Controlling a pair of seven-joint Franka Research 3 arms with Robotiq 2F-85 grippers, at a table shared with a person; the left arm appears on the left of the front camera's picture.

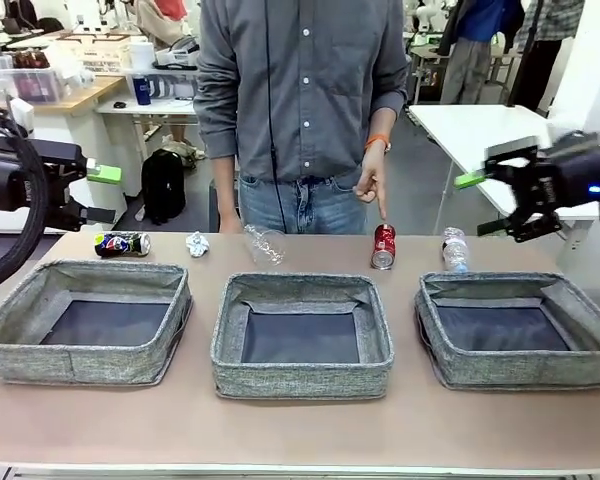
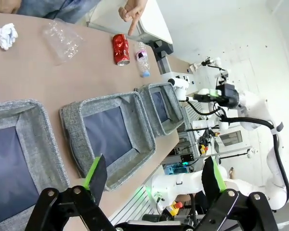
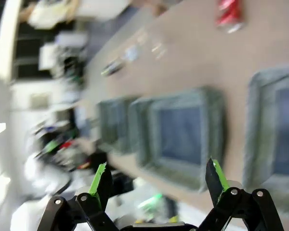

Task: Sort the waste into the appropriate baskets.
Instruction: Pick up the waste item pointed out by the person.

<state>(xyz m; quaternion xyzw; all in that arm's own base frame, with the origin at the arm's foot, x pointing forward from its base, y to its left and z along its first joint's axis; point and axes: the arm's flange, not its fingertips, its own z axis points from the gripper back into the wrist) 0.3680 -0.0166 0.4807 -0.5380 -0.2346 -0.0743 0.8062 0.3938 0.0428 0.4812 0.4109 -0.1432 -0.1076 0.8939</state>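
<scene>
**Table**: a tan surface. Its near strip was bare.

**Baskets**: three grey woven bins were set in a row on the table, just behind that strip. These were the left basket, the middle basket and the right basket. Their dark bases were seen uncovered, with no waste inside any of them.

**Waste**: five pieces were laid in a line on the table behind the baskets, none touching a basket.
- The dark blue can was behind the left basket.
- The crumpled paper ball was just beside that can.
- The clear plastic cup was on its side behind the middle basket.
- The crushed red can was between the middle and right baskets.
- The water bottle was near the red can, behind the right basket.

**Left tool**: it was held high at the table's left end, its fingers spread and nothing between them.

**Right tool**: it was held high at the right end, likewise spread and empty.

**Person's hand**: it was at the far edge, with one finger pointed down at the crushed red can.

**Step judged**: sorting had not begun, and the red can appeared to be the piece picked out first.

**Next move judged**: the right tool, being nearer, would have to be lowered over the can. Its fingers would be set astride the can's narrow width, clear of the water bottle, and closed gently because the metal is dented.
</scene>
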